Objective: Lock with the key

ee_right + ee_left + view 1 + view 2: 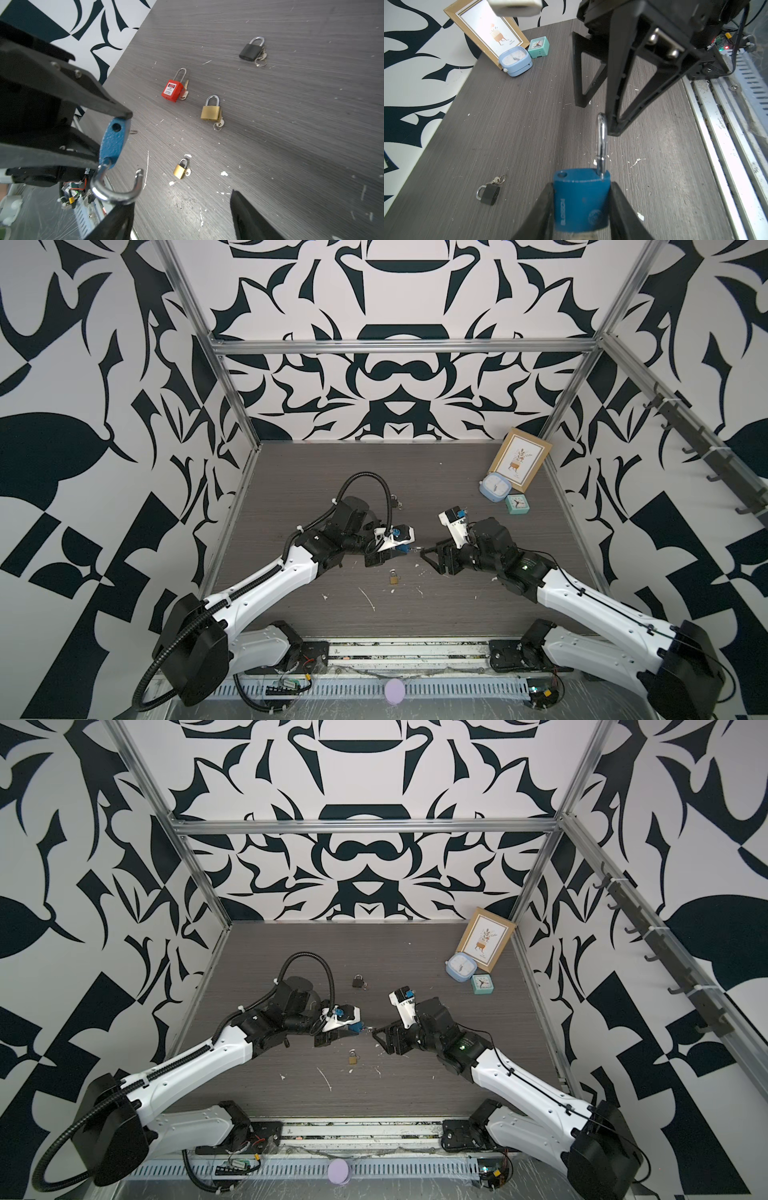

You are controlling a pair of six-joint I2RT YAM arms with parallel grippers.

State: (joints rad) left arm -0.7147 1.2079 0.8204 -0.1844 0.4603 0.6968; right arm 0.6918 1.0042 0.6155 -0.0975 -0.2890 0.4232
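**Grey table (478,614), two grippers meeting at centre frame, one blue padlock between them.**
In both top views my left gripper (405,552) sits just left of centre, pinching the blue padlock (581,203) by the sides of its body. My right gripper (598,117) faces it with jaws spread and gripping nothing, one finger just beside the bend of the open shackle (601,141). A small brass padlock (395,578) lies just below them.

I see the left gripper (404,552) pinching the blue padlock (401,549) just beyond the brass padlock (395,578), with the right gripper (424,556) facing it.
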